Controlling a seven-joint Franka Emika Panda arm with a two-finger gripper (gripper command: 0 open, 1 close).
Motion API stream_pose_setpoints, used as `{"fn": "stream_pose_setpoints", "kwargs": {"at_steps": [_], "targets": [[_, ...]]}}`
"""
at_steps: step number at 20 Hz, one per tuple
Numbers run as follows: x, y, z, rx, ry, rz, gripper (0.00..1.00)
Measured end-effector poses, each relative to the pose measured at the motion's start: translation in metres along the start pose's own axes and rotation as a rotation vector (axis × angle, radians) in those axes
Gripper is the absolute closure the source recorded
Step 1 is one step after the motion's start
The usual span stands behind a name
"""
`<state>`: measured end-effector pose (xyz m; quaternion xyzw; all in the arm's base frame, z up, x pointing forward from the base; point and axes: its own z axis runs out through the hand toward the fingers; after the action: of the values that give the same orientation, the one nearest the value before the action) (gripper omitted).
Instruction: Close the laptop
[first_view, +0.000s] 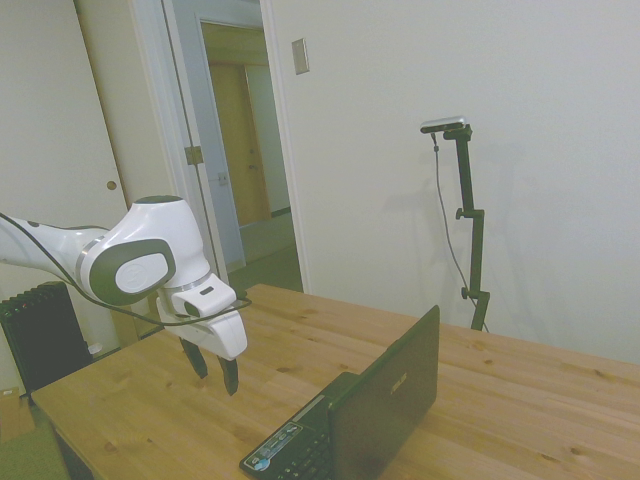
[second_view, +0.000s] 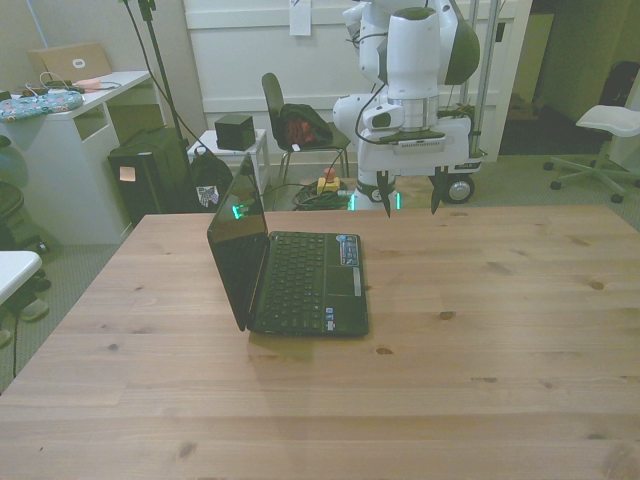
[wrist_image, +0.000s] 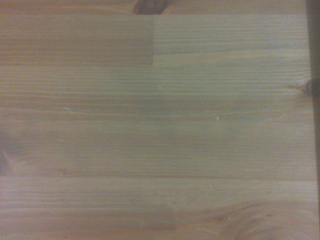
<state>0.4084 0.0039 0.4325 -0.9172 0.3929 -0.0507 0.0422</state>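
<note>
Standing open, laptop sits apart from fingers.

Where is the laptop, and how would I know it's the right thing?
Look at the big wooden table. Toward the front view's left sits the laptop, black, open, its screen standing upright. It is the only thing lying on the table; the robot's open claw hangs in the air apart from it.

Showing even, soft indoor light with a faint greenish cast in the side and front views, both reasonably sharp. Throwing only a weak shadow beside the laptop on the table, with the dark screen mirroring a green glint. Blurring the wood grain softly in the wrist view, darkening along one edge.
</note>
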Motion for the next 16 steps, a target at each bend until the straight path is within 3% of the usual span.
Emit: {"fn": "stream_pose_setpoints", "kwargs": {"at_steps": [4, 9, 16], "targets": [[0.020, 0.008, -0.012, -0.001, 0.033, 0.022, 0.00], [0.105, 0.031, -0.078, 0.019, 0.099, 0.138, 0.00], [0.178, 0.021, -0.141, 0.036, 0.149, 0.197, 0.00]]}}
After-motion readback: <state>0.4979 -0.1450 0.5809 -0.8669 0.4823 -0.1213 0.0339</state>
